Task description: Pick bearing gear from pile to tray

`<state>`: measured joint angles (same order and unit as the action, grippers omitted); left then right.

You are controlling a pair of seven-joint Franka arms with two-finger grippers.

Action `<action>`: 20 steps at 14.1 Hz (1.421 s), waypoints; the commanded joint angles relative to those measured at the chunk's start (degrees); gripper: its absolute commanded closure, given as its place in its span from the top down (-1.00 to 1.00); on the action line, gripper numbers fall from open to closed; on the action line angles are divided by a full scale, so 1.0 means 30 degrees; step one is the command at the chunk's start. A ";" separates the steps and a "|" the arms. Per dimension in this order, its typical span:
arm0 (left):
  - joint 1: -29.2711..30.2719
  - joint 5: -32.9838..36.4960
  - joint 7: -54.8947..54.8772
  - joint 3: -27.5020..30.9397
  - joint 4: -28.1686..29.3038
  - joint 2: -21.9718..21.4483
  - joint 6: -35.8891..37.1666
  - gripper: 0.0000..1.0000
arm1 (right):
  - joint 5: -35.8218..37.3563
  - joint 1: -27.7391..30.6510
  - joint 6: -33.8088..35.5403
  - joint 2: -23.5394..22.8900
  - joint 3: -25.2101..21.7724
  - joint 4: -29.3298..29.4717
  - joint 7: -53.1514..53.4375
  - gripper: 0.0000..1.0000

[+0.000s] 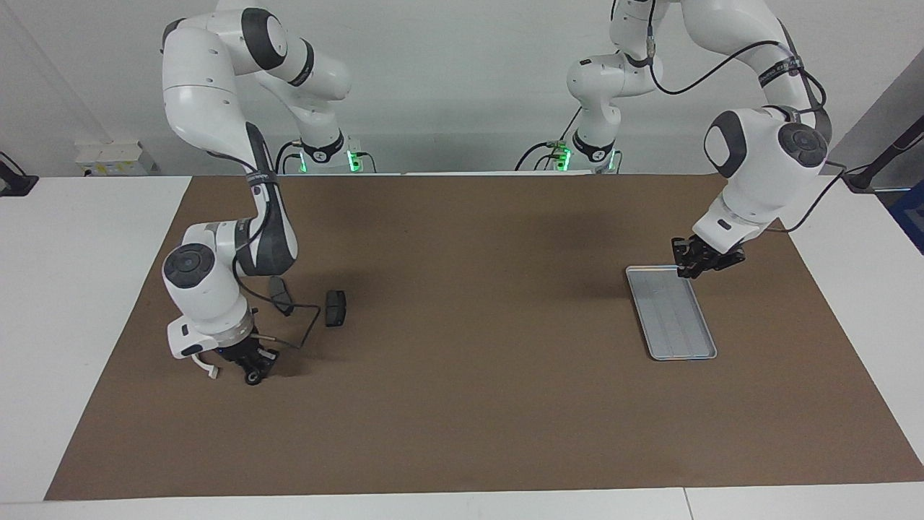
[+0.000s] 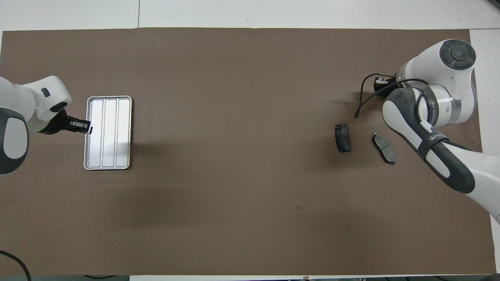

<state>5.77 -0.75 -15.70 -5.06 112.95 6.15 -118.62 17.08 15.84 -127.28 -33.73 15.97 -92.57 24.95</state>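
The silver tray [image 1: 682, 336] [image 2: 110, 150] lies on the brown mat toward the left arm's end. My left gripper [image 1: 687, 271] [image 2: 88, 128] hangs shut over the tray's rim; something small sits in its tips. Two dark grey plates of the pile [image 1: 336, 307] [image 2: 342, 137] lie toward the right arm's end. Beside them, farther from the robots, my right gripper [image 1: 253, 374] [image 2: 378, 82] is down at the mat, shut on a small black round bearing gear [image 1: 252, 378]. The right wrist hides most of that gripper in the overhead view.
The second grey plate [image 1: 280, 295] [image 2: 383, 147] lies close under the right forearm. A thin black cable [image 1: 307, 323] loops from the right wrist over the mat beside the plates. The brown mat [image 1: 462, 404] covers the white table.
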 commanded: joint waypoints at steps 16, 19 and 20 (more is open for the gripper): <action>0.0772 -0.0277 -0.1095 -0.0276 0.5123 0.0294 -0.6455 -1.00 | -0.3550 -0.8758 0.8210 0.4625 0.0653 0.2703 1.4167 -1.00; 0.0743 -0.0277 -0.1095 -0.0276 0.5415 0.0470 -0.6777 -1.00 | -0.3731 -1.0812 0.6689 0.4099 0.0653 0.2557 1.7981 -1.00; 0.0742 -0.0277 -0.1037 -0.0276 0.5620 0.0557 -0.7185 -1.00 | -0.3702 -1.1339 0.6163 0.3777 0.0653 0.2499 1.8921 -1.00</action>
<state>7.39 -0.75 -17.53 -5.61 127.85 7.91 -137.14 7.02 -16.44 -106.07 -20.71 18.03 -84.92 77.09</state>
